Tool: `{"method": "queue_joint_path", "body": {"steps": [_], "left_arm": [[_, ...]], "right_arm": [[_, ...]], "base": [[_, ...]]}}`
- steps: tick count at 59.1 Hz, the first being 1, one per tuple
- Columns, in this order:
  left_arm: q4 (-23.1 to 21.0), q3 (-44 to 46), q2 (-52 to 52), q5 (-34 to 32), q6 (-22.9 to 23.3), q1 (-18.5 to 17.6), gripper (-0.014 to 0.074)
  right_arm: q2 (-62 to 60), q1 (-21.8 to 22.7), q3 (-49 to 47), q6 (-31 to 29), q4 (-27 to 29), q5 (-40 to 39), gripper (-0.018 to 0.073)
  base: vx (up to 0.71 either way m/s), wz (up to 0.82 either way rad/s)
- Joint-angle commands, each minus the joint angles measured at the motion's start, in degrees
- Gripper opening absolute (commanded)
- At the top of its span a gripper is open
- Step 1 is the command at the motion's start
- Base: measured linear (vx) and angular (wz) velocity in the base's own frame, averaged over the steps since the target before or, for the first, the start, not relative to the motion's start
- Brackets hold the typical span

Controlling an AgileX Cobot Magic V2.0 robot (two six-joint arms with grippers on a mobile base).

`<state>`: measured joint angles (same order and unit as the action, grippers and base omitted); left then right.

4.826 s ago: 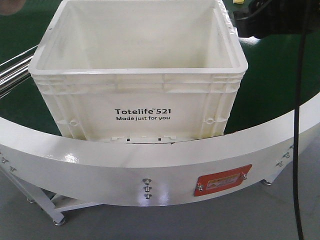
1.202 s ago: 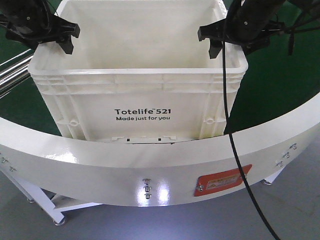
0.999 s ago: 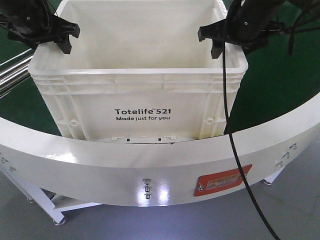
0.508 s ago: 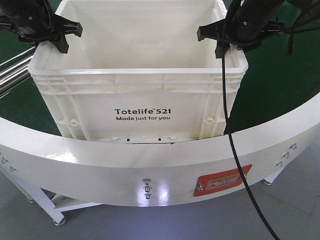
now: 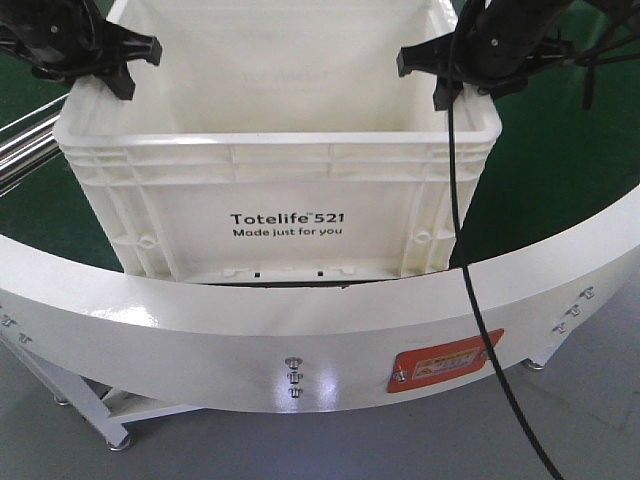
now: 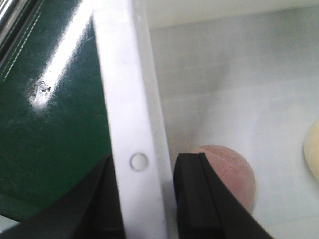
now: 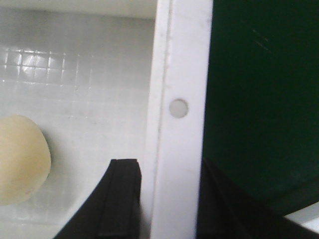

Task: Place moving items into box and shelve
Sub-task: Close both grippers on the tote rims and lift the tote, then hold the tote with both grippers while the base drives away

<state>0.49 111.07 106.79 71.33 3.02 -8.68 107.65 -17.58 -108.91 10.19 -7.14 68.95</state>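
The white box (image 5: 285,225), printed "Totelife 521", stands between my two arms behind the curved white rail. My left gripper (image 5: 112,72) is shut on its left rim (image 6: 128,94), one finger (image 6: 197,199) inside the wall and one outside. On the opposite side, my right gripper (image 5: 443,82) is shut on the right rim (image 7: 180,74) in the same way. Two moving items lie on the box floor: a brownish one (image 6: 233,172) just behind the left inner finger, and a pale yellow one (image 7: 20,167) (image 6: 313,155) beside it.
A curved white rail (image 5: 300,330) with a red label (image 5: 443,360) runs across the front. Green surface (image 5: 545,170) lies around the box. Metal bars (image 5: 20,150) stick out at the left. A black cable (image 5: 480,300) hangs from the right arm over the rail.
Both grippers came down onto the box's side rims and closed. In the last half second the box and both grippers rose slightly.
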Motion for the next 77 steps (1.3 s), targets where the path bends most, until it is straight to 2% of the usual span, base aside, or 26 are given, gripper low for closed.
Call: {"method": "queue_joint_path", "body": {"steps": [1,9,17,25,32,39,48,55,65,77], "left_arm": [[1.17,2.24,-7.73,-3.82,1.16,-0.22,0.0127],[1.23,2.24,-11.18,-4.98,2.3,-0.22,0.0131],[2.15,2.02,-13.64,-4.14,3.85,-0.62,0.0134],[9.42,-1.43,-17.98,-5.56,6.94,-4.1,0.0142],[13.19,-7.4,-23.15,-8.83,11.7,-7.46,0.0148],[13.37,-17.04,-29.68,-14.4,14.11,-9.93,0.0149],[13.43,-28.93,-37.64,-20.41,15.84,-13.13,0.0153],[14.41,-35.68,-41.98,-21.07,18.45,-14.81,0.0159],[19.97,-42.81,-46.81,-21.84,23.29,-16.26,0.0166],[20.97,-43.64,-47.2,-21.02,23.16,-16.26,0.0169]], "right_arm": [[-6.7,0.23,-2.38,0.66,-3.91,-4.53,0.0099],[-9.31,-0.63,-2.31,2.21,-4.81,-5.16,0.0099],[-11.75,-4.3,-1.36,5.99,-11.73,-4.59,0.0099],[-15.46,-7.49,3.59,11.54,-17.52,-5.98,0.0099],[-19.74,-8.44,10.06,12.8,-17.73,-7.88,0.0099],[-25.08,-10.73,15.7,14.16,-17.73,-10.39,0.0099],[-30.63,-13.92,21.44,16.64,-19.1,-9.78,0.0101],[-33.41,-15.71,26.46,18.98,-20.09,-9.99,0.0103],[-34.66,-17.3,32.0,22.53,-21.82,-10.08,0.0109],[-34.68,-17.3,32.54,23.73,-21.99,-10.13,0.011]], "base": [[0.0,0.0],[0.0,0.0],[0.0,0.0],[0.0,0.0],[0.0,0.0],[0.0,0.0],[0.0,0.0],[0.0,0.0],[0.0,0.0],[0.0,0.0]]}}
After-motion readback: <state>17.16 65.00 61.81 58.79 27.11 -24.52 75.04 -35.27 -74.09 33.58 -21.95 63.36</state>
